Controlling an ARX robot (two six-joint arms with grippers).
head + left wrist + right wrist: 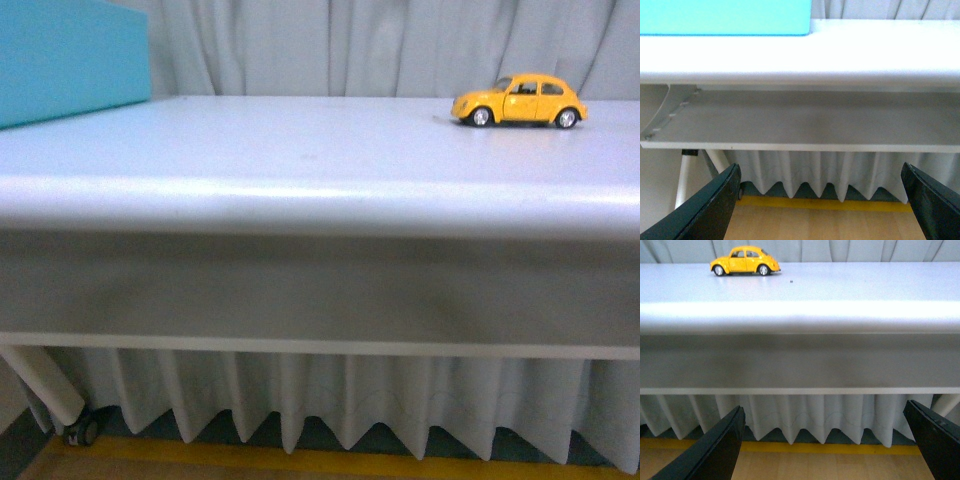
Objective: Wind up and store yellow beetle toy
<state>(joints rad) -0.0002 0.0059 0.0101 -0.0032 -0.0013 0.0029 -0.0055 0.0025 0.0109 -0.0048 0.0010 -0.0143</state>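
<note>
Beetle toy (519, 101): stands on its wheels, far right on table (300, 150), untouched. Teal box (70, 55) far left, probably its store. Left gripper (819, 170) and right gripper (823, 407) wait below near edge, jaws released wide, empty.

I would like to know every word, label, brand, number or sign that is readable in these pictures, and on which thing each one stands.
None: no text can be read in any view.
The yellow beetle toy shows no legible badge or plate; any marking on it is too small to tell.
The turquoise box and the table show plain surfaces with no writing.
</note>
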